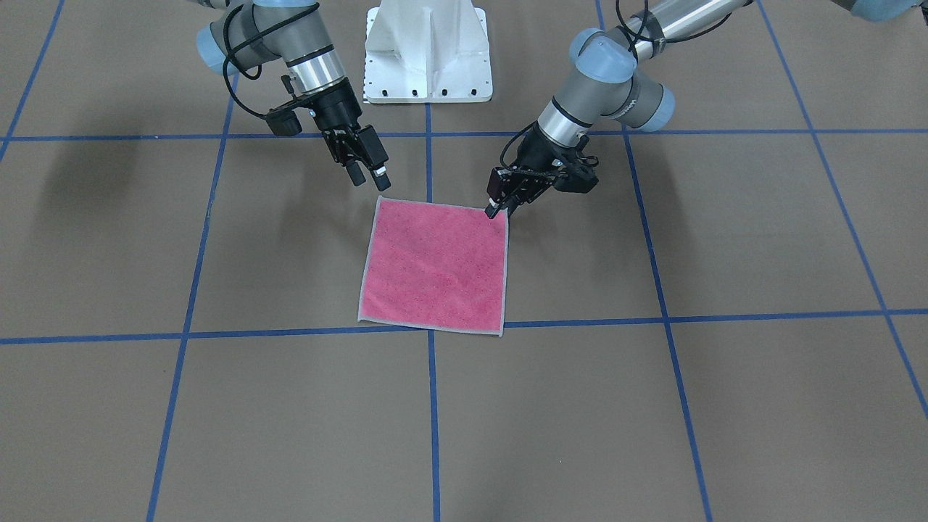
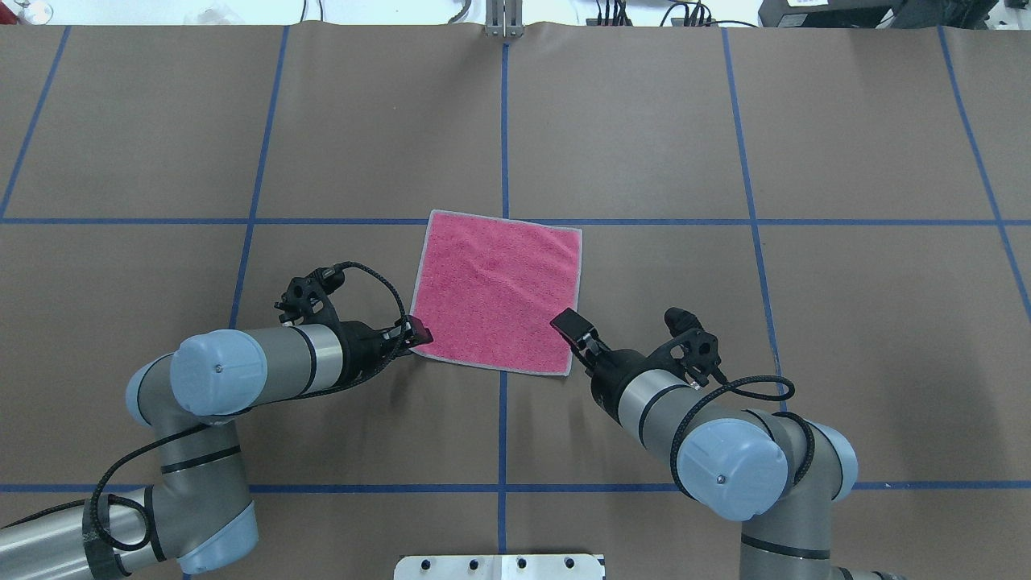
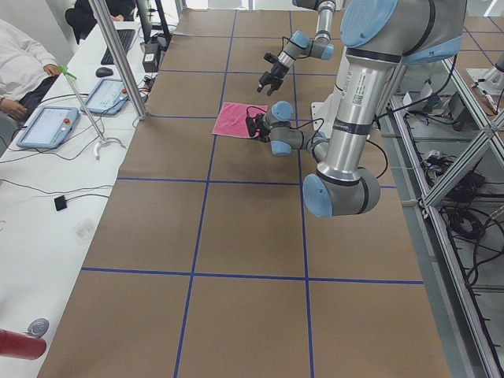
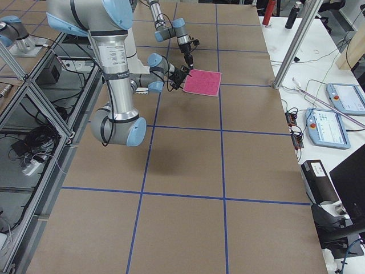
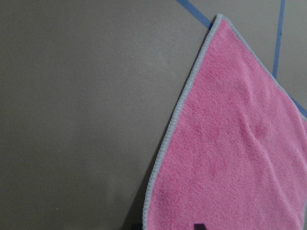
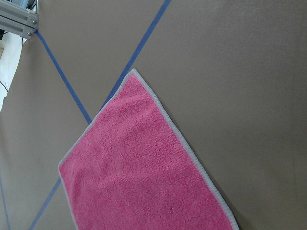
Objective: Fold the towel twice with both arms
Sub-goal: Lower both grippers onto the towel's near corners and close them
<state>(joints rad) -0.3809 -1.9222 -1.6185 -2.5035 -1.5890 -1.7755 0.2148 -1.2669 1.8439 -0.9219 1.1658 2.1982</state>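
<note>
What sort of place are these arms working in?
Probably a robotics lab workcell: a table papered brown with a blue tape grid, aluminium framing, and an operators' bench with teach pendants beside it.

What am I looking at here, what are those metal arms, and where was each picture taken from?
It is a robot with two jointed arms, a left arm and a right arm, each ending in a two-finger gripper, at a brown table marked with blue tape. One picture looks from across the table, one from above behind the robot, two from the table's ends, and two close-ups come from cameras on the wrists. A pink towel lies flat and unfolded. The left gripper is down on one corner on the robot's side; whether it has pinched it is unclear. The right gripper hangs open over the other such corner, holding nothing.
</note>
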